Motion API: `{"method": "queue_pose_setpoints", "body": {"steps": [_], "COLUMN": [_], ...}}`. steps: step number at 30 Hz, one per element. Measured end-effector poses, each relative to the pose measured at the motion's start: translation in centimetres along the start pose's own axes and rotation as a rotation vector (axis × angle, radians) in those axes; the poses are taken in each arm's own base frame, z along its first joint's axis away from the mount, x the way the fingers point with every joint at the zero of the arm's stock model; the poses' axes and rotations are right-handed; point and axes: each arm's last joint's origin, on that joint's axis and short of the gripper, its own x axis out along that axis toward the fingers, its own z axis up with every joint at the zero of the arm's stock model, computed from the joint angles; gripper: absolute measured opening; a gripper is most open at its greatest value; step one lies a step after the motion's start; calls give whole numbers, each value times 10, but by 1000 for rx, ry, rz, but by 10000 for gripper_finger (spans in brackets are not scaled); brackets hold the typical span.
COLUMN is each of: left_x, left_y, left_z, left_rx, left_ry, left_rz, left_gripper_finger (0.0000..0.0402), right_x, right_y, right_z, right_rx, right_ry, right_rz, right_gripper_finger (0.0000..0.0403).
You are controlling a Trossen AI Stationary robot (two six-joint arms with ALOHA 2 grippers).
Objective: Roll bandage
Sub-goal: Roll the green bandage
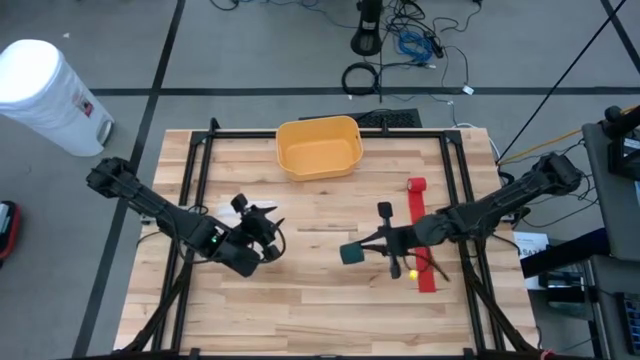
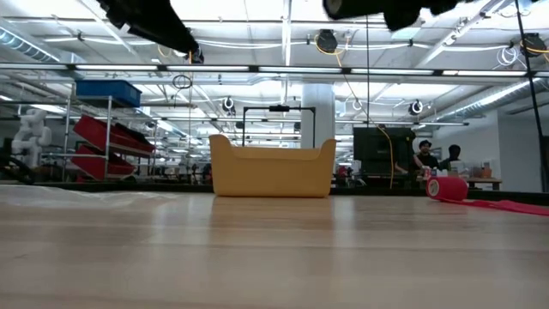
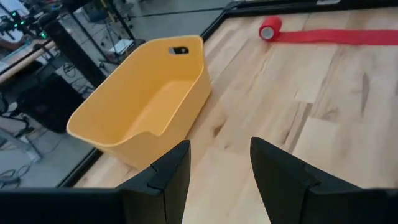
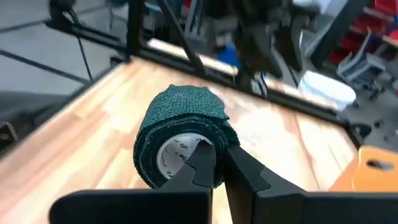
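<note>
The right gripper [image 4: 214, 163] was clamped on a dark green bandage roll [image 4: 180, 140], its fingers pinching the roll's wall with one tip inside the white core, and it held the roll above the table [image 1: 300, 290] near the centre, toward four o'clock; the red bandage [image 1: 424, 245] lay at three o'clock, its rolled end [image 1: 417, 185] toward the far side and a flat strip trailing toward the near edge. The left gripper [image 3: 217, 165] hovered at about eight o'clock of centre with its fingers moderately apart and nothing between them.

The grip looked thin; I judged the green roll could pivot or slip off the fingertip if swung quickly, because only one wall was pinched; the loose red strip could snag or skew if rolled unevenly.

The green roll was a squat cylinder of crinkled, woven-looking cohesive wrap; the red one appeared similar in weave. The yellow bin [image 1: 318, 146], at twelve o'clock, was smooth moulded plastic with rounded corners; the table was pale, plank-grained wood.
</note>
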Motion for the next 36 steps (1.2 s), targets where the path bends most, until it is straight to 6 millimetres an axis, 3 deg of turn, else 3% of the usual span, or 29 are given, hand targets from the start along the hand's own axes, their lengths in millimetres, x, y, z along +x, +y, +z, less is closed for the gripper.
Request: {"method": "queue_pose_setpoints", "body": {"steps": [6,11,21,23,30,36], "left_x": [-4,-7,-7,-7,-7,-7], "left_y": [-1,-2,-3,-3,-3,-5], "left_z": [12,12,12,12,13,18], "left_rx": [-17,-9,-9,-9,-13,-27], "left_ry": [-22,-22,-19,-19,-22,-58], "left_rz": [-19,-31,-39,-40,-40,-59], "left_gripper_finger": [173,173,173,173,173,173], "right_x": [30,52,69,69,77,82], "right_y": [-10,-17,-25,-25,-44,-62], "right_z": [-29,-58,-87,-82,-30,-16], "right_rx": [3,12,9,3,29,-37], "right_ry": [153,281,410,466,604,693], "right_rz": [-55,-88,-112,-66,-25,23], "right_gripper_finger": [11,11,11,11,11,11]}}
